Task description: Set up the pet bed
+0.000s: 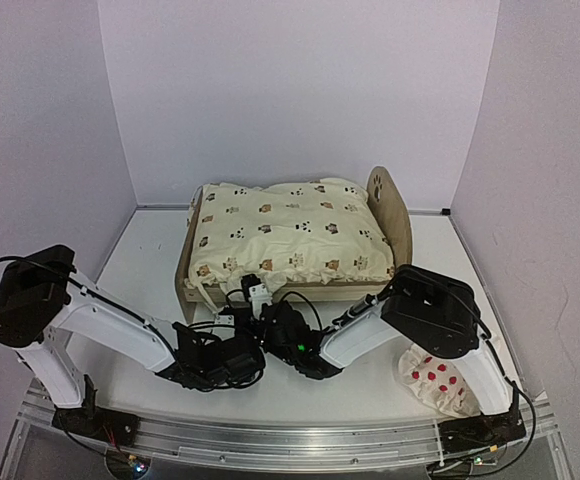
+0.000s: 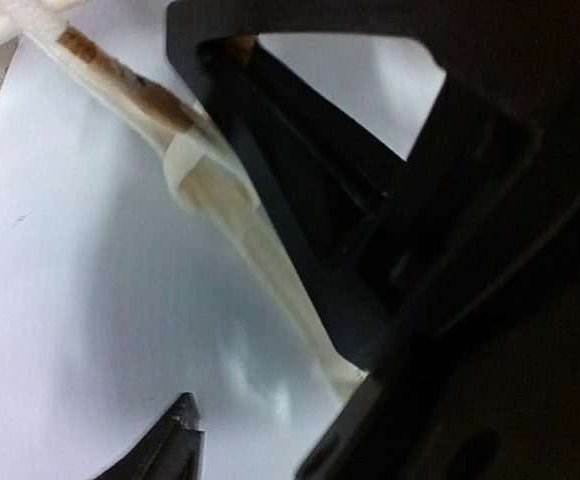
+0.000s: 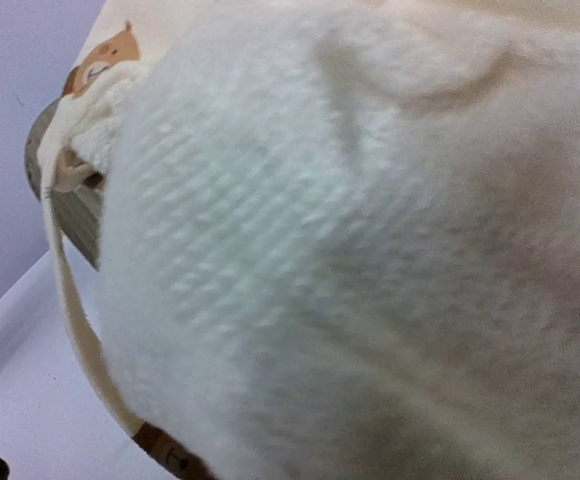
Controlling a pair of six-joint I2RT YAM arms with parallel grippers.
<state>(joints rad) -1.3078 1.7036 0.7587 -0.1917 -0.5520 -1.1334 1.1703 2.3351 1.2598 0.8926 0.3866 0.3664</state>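
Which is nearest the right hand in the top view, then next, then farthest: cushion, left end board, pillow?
1. cushion: directly ahead of the right hand, which sits at its near edge.
2. left end board: off to the hand's left, beside the cushion.
3. pillow: far right, toward the front.

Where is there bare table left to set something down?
Free: the table left of the bed, a narrower strip right of its end board, and the near strip between the arm bases. Crowded: in front of the bed, where left arm and right arm meet, and near right, where the pillow lies.
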